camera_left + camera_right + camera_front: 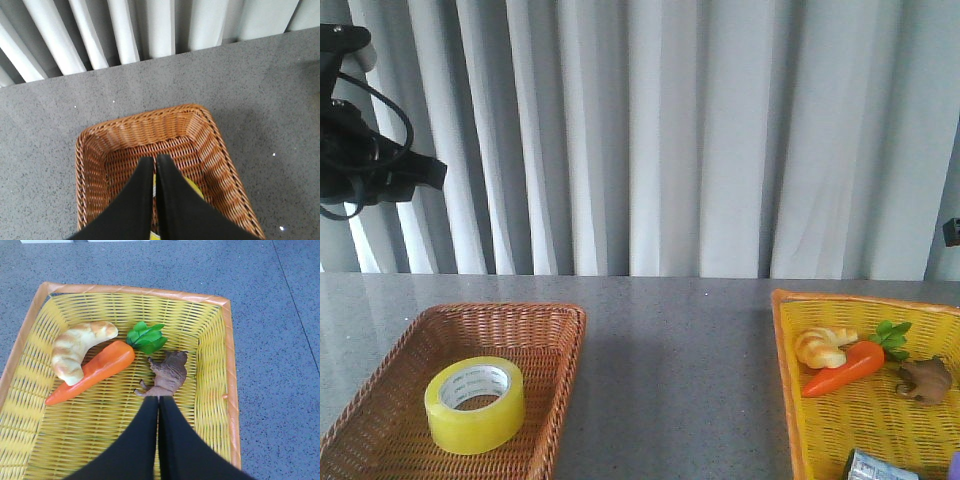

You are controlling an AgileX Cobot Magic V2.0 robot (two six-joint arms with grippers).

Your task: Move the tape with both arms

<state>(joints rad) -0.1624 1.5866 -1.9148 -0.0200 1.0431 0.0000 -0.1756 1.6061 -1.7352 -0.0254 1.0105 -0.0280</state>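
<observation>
The yellow tape roll (475, 403) with a white core lies flat in the brown wicker basket (545, 340) at the front left. My left arm (370, 170) is raised high at the far left. In the left wrist view my left gripper (154, 160) is shut and empty, well above the basket (125, 130). A sliver of the tape (194, 186) shows behind its fingers. My right gripper (159, 399) is shut and empty above the yellow basket (220, 350). Only a small black part of the right arm (952, 232) shows in the front view.
The yellow basket (790, 400) at the front right holds a croissant (823, 346), a toy carrot (845, 368), a brown toy animal (925, 381) and a small packet (880, 467). Grey table (680, 360) lies between the baskets. White curtains hang behind.
</observation>
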